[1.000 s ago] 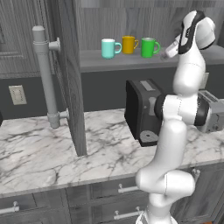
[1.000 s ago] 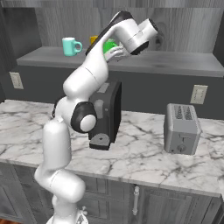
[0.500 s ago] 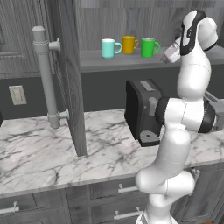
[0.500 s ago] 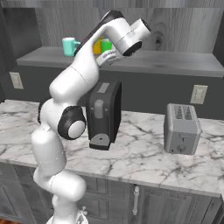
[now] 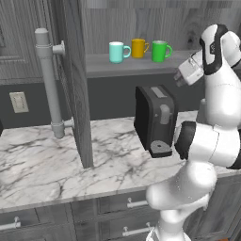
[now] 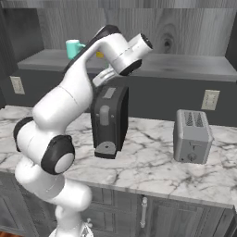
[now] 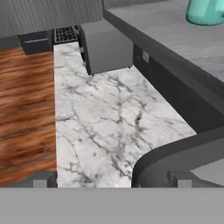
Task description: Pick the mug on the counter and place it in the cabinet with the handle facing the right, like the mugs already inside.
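**Green mug stood on the cabinet shelf, arm clear of it**

The mug [image 5: 160,51] stood upright on the grey shelf of the cabinet [image 5: 136,66], third in a row with the yellow-orange mug [image 5: 138,48] in the middle and the teal mug [image 5: 117,52] at the far end. Its green handle [image 5: 168,50] pointed to the right in the left base view, as did the loops of the other two mugs. The three stood close together, each apart from the next.

The gripper [image 5: 181,75] hung to the right of the green mug and lower than the shelf edge, apart from it and holding nothing. Its fingers were wide open. In the hand view the fingertips [image 7: 39,182] rose at the bottom edge, with the counter [image 7: 105,122] stretched out beyond them and the teal mug [image 7: 205,12] on the shelf far up to their right.

The cabinet door [image 5: 75,84] stood open. On the counter, below the gripper, sat a dark coffee machine [image 5: 155,120]; a silver toaster [image 6: 192,136] stood well apart from it.
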Robot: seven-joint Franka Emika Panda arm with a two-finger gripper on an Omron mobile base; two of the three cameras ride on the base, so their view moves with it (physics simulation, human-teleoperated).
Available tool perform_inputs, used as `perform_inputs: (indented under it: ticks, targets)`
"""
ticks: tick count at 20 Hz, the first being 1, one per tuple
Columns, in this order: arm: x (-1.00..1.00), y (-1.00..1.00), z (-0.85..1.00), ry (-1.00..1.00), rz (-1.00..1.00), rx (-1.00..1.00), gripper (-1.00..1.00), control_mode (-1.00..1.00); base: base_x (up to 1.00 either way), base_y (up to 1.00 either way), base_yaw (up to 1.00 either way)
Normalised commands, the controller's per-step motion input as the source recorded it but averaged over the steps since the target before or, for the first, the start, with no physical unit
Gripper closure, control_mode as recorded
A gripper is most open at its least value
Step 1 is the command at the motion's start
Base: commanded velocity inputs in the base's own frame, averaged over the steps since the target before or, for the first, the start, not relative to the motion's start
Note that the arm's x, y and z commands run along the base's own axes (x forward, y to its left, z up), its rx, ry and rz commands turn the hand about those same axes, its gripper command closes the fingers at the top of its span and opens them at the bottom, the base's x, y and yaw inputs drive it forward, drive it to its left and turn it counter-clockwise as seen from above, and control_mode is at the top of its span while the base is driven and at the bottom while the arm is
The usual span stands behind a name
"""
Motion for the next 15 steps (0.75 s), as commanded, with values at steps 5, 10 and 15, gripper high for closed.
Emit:
perform_inputs:
  ticks: [5, 10, 15]
  targets:
    - [-0.73, 0.19, -0.39, -0.10, 0.00, 0.00, -1.00, -1.00, 0.00, 0.00, 0.00]
    - [-0.53, 0.09, -0.26, -0.06, 0.00, 0.00, -1.00, -1.00, 0.00, 0.00, 0.00]
    - [-0.37, 0.03, -0.26, -0.01, 0.00, 0.00, -1.00, -1.00, 0.00, 0.00, 0.00]
